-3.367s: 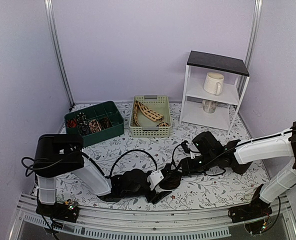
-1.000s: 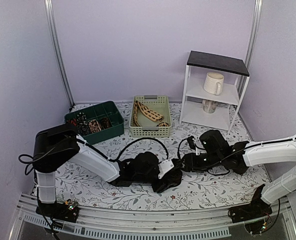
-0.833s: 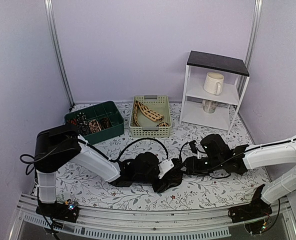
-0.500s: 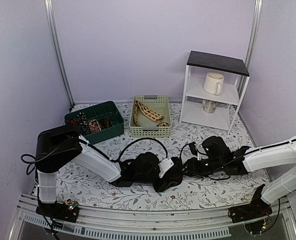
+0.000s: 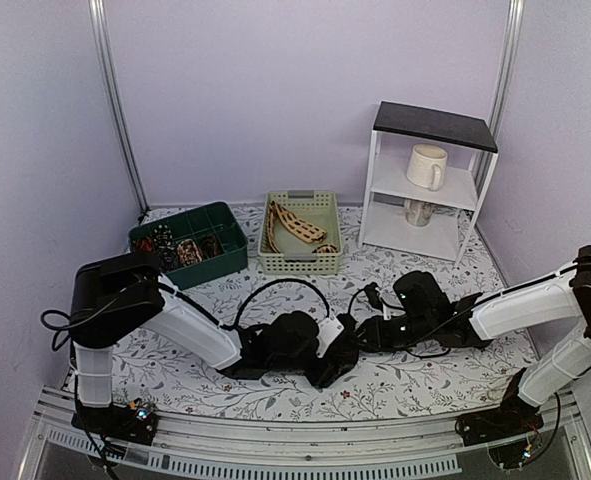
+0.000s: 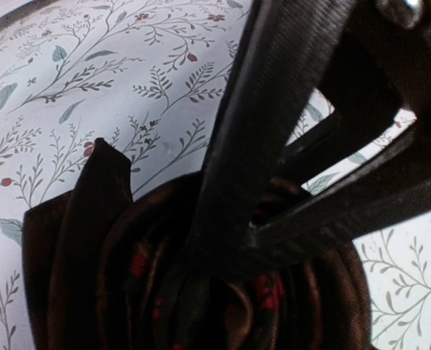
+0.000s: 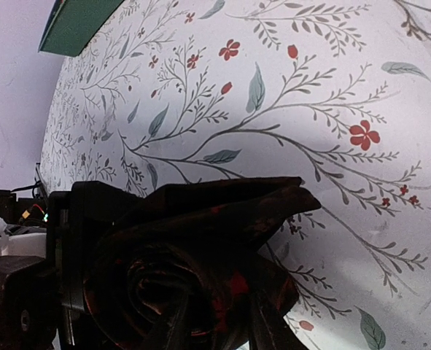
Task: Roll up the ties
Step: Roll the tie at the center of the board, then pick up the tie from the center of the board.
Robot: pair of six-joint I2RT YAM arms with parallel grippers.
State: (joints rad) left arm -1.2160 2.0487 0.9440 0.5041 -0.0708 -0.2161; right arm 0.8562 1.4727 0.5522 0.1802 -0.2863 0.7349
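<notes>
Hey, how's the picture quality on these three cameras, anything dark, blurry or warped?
Left wrist: the tablecloth is bright and crisp, while the rolled dark tie sits in shadow, its folds hard to read. Right wrist: the view is strongly tilted, the floral print is stretched by the wide lens, and the tie is dim and soft. Top external: evenly lit and sharp, no glare, though the tie is too dark and small to pick out.

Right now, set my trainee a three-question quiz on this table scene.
1. True or false: the dark tie lies flat and unrolled.
2. Where does the beige patterned tie lie? A: in the green bin. B: in the beige basket. C: on the tabletop.
3. How many mugs stand in the white shelf unit?

Key: 1 false, it is wound into a coil. 2 B. 3 two, one on the middle shelf and one below it.
</notes>
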